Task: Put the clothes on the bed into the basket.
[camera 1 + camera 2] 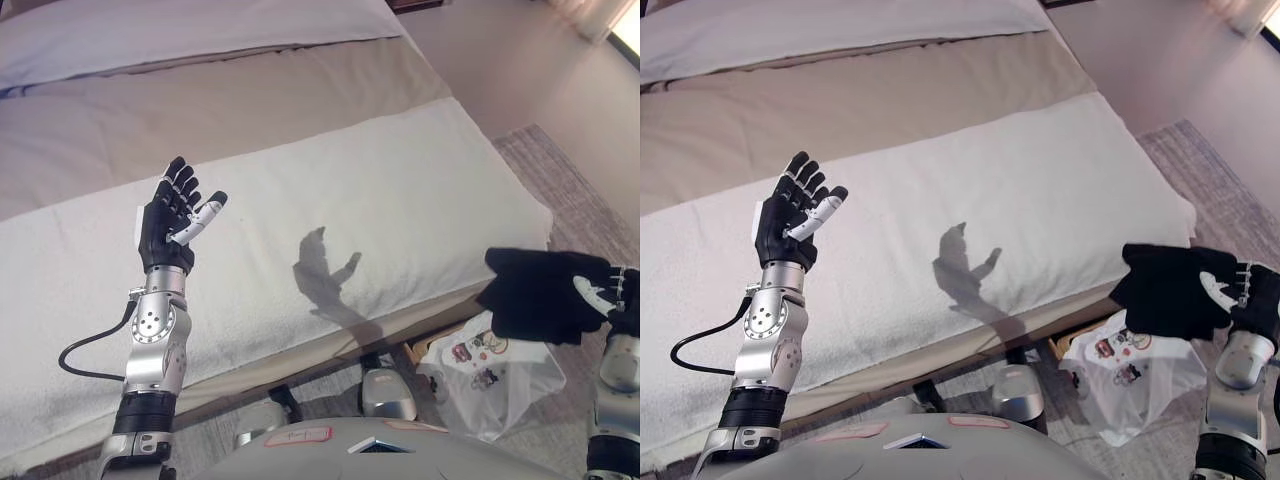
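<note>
My right hand (612,296) is at the right edge, off the bed's side, shut on a black garment (538,294) that it holds in the air above a white plastic bag (488,382) on the floor. It also shows in the right eye view (1243,294) with the garment (1170,290). My left hand (175,214) is raised over the bed's white blanket (380,190), open and empty, fingers pointing forward. No other clothes show on the bed. No basket is clearly in view.
The bed has a beige sheet (220,100) and a pale pillow (190,30) at the far side. A patterned rug (570,190) lies on the floor to the right of the bed.
</note>
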Tool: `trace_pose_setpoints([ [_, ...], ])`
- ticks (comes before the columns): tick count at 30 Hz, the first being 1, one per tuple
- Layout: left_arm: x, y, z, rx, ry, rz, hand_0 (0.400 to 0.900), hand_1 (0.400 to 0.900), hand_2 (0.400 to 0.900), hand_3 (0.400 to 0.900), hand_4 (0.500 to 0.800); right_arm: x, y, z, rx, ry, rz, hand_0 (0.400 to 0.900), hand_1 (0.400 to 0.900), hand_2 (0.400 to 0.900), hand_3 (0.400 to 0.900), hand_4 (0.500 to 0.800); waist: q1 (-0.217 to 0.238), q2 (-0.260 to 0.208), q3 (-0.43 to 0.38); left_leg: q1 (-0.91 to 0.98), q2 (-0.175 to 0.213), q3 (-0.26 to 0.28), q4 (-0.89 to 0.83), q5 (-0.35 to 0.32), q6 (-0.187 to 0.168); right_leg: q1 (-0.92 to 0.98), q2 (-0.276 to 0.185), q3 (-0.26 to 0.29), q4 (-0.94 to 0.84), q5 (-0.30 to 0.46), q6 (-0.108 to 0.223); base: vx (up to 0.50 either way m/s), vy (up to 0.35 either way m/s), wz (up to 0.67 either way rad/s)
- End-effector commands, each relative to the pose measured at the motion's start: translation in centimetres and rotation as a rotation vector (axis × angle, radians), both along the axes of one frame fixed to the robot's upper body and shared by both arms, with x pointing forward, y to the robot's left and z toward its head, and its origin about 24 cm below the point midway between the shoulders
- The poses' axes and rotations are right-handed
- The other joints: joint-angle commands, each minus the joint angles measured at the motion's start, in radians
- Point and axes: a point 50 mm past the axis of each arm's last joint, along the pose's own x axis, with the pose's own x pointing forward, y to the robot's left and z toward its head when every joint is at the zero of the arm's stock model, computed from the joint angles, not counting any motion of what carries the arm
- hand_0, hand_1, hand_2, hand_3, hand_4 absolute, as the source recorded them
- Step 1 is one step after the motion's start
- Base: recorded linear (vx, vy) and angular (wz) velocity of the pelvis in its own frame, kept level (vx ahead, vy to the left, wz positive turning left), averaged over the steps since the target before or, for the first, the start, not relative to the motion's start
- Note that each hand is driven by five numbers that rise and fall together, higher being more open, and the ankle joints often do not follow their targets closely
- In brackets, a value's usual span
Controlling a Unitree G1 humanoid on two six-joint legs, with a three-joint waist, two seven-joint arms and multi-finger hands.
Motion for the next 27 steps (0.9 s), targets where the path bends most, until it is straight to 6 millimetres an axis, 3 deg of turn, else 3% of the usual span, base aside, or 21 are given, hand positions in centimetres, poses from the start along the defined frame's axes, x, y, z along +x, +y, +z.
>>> trace_pose_setpoints([
  [1, 1.5, 0.5, 4.5, 0.061, -0.23, 0.006, 0.9, 0.9, 0.9, 0.9, 0.8, 2.6, -1.0, 5.6, -0.121, -0.261, 0.037, 0.4, 0.4, 0.4, 0.4, 0.5, -0.001, -0.003, -0.034, 0.019, -0.007, -0.023, 0.019, -0.095, 0.043, 0.004, -0.035, -0.011, 0.027, 0.086, 0.083, -0.01, 0.018, -0.1],
  [5, 1.6, 0.2, 4.4, 0.051, -0.231, -0.006, 0.9, 0.9, 0.9, 0.9, 0.8, 1.1, -0.8, 2.9, -0.022, -0.206, -0.002, 0.4, 0.4, 0.4, 0.4, 0.5, -0.013, -0.006, -0.033, 0.025, -0.012, -0.023, 0.016, -0.1, 0.046, 0.008, -0.039, -0.007, 0.03, 0.089, 0.085, 0.0, 0.008, -0.03],
  [7, 1.6, 0.2, 4.4, 0.051, -0.231, -0.006, 0.9, 0.9, 0.9, 0.9, 0.8, 1.1, -0.8, 2.9, -0.022, -0.206, -0.002, 0.4, 0.4, 0.4, 0.4, 0.5, -0.013, -0.006, -0.033, 0.025, -0.012, -0.023, 0.016, -0.1, 0.046, 0.008, -0.039, -0.007, 0.03, 0.089, 0.085, 0.0, 0.004, -0.03],
  [9, 1.8, 0.2, 4.6, 0.046, -0.24, -0.011, 0.9, 0.9, 0.9, 0.9, 0.8, 1.0, -1.4, 1.4, 0.039, -0.186, -0.061, 0.4, 0.4, 0.4, 0.4, 0.5, -0.011, -0.003, -0.03, 0.031, -0.015, -0.017, 0.026, -0.109, 0.048, 0.01, -0.042, 0.003, 0.037, 0.086, 0.088, 0.03, 0.017, -0.14],
  [13, 2.0, 0.2, 4.9, 0.053, -0.249, -0.02, 0.9, 0.9, 0.9, 0.9, 0.8, 2.5, -2.1, 2.9, 0.02, -0.239, -0.051, 0.4, 0.4, 0.4, 0.4, 0.5, -0.006, 0.005, -0.022, 0.037, -0.015, -0.012, 0.032, -0.113, 0.046, 0.009, -0.044, 0.014, 0.042, 0.075, 0.086, 0.02, -0.007, -0.07],
  [17, 1.9, 0.1, 5.0, 0.05, -0.255, -0.033, 0.9, 0.9, 0.9, 0.9, 0.8, 2.5, -2.7, 3.5, 0.008, -0.238, -0.061, 0.4, 0.4, 0.4, 0.4, 0.5, -0.001, 0.018, -0.015, 0.034, -0.017, -0.014, 0.033, -0.111, 0.044, 0.01, -0.049, 0.009, 0.041, 0.067, 0.082, 0.02, -0.021, 0.05],
  [24, 1.3, 0.1, 5.0, 0.035, -0.26, -0.047, 0.9, 0.9, 0.9, 0.9, 0.8, 1.4, -4.3, 2.9, 0.008, -0.18, -0.145, 0.4, 0.4, 0.4, 0.4, 0.5, 0.013, 0.056, -0.002, 0.006, -0.013, -0.039, 0.033, -0.096, 0.03, 0.01, -0.047, -0.019, 0.028, 0.039, 0.069, 0.02, -0.057, 0.16],
  [27, 1.1, 0.4, 5.1, 0.024, -0.268, -0.029, 0.9, 0.9, 0.9, 0.9, 0.8, -0.1, -5.1, 2.0, 0.026, -0.144, -0.221, 0.4, 0.4, 0.4, 0.4, 0.5, 0.018, 0.075, -0.001, 0.0, -0.003, -0.049, 0.031, -0.086, 0.019, 0.022, -0.039, -0.037, 0.019, 0.017, 0.059, 0.02, -0.077, 0.17],
])
